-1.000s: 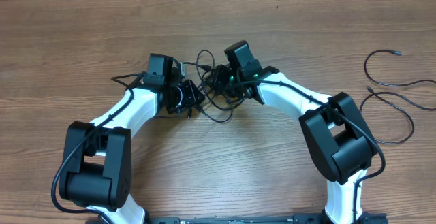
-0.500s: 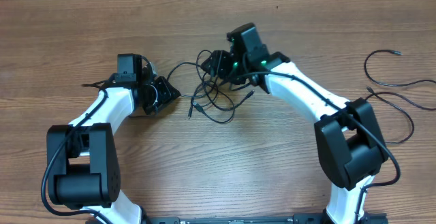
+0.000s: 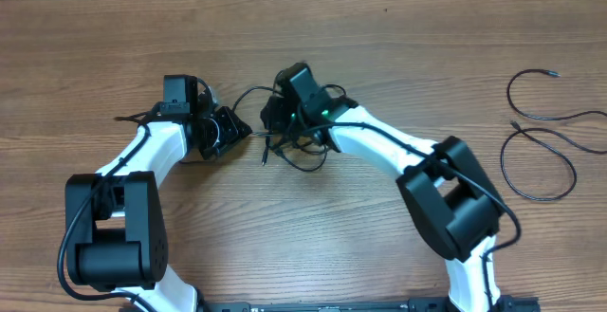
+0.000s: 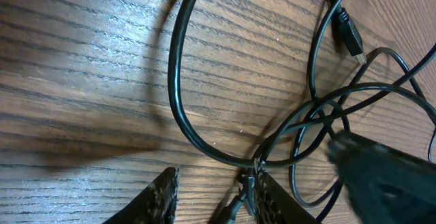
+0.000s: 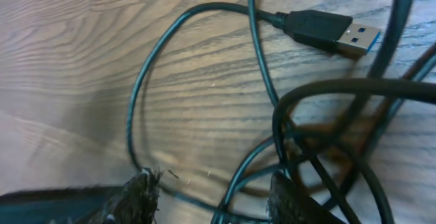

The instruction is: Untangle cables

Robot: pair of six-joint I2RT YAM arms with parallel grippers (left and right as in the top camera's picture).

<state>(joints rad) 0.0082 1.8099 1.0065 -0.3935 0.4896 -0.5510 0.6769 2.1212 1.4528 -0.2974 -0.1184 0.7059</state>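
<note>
The tangled cables point(image 3: 302, 151) lie in a small black knot at the table's middle, with one strand arching up to the left. In the left wrist view a loop point(image 4: 178, 88) and a plug point(image 4: 349, 37) lie ahead of my left gripper point(image 4: 214, 200). It is open, with a thin cable end against its right finger point(image 4: 272, 200). My right gripper point(image 3: 272, 115) sits over the knot's left side, close to my left gripper point(image 3: 237, 130). The right gripper point(image 5: 214, 200) is open and several strands cross between its fingers. A blue-tipped USB plug point(image 5: 332, 35) lies beyond them.
Two separate black cables lie loose at the far right, one point(image 3: 545, 113) above the other point(image 3: 538, 165). The right arm's white link point(image 3: 379, 146) stretches across the table to the right of the knot. Bare wood surrounds the arms.
Over the last second my left gripper drew back left from the knot and then held still. My right gripper swung left over the knot, and the tangle shifted slightly.
</note>
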